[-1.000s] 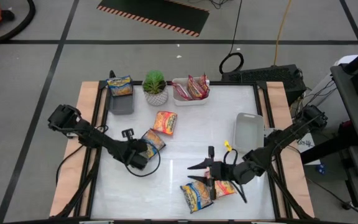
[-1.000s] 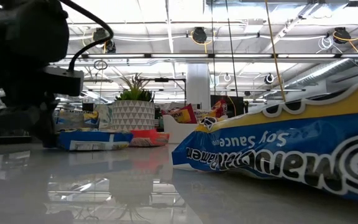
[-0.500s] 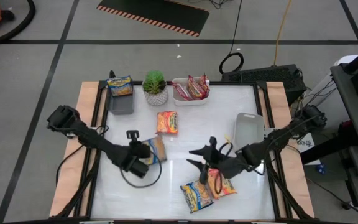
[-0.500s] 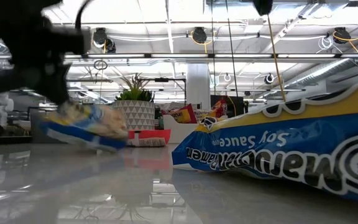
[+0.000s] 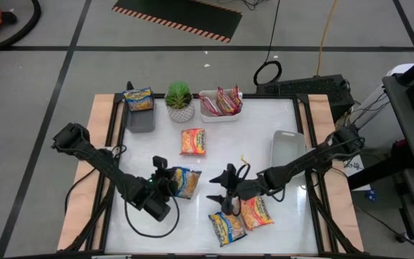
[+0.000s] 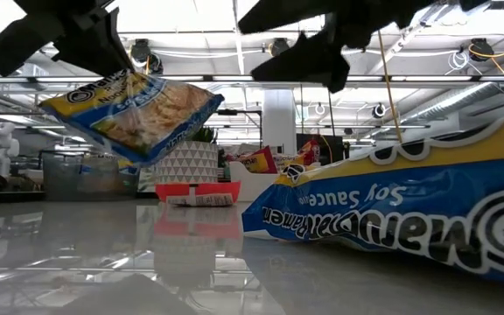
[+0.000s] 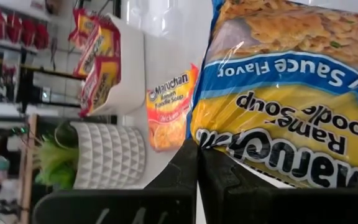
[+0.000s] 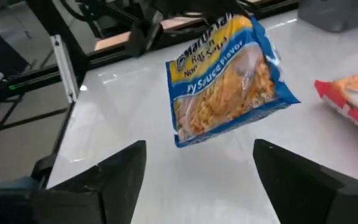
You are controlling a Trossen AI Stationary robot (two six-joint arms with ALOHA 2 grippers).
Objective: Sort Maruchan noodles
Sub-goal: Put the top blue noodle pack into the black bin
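One blue-trimmed packet [image 8: 225, 78], airborne low-view.

We see our left arm reach from the left edge of the desk [image 5: 286, 115] toward its middle, bent at the elbow. Its left hand [image 5: 165, 180] is lifted clear of the desk surface, fingers [image 7: 191, 168] pressed together on the edge of a blue-trimmed noodle packet [image 5: 185, 181]. Our right arm stretches from the right edge of the desk, low and nearly straight, toward the desk's middle. Its right hand [image 5: 220, 196] hangs above the desk with fingers [image 8: 114, 171] spread wide and nothing between them, pointing at the left hand.
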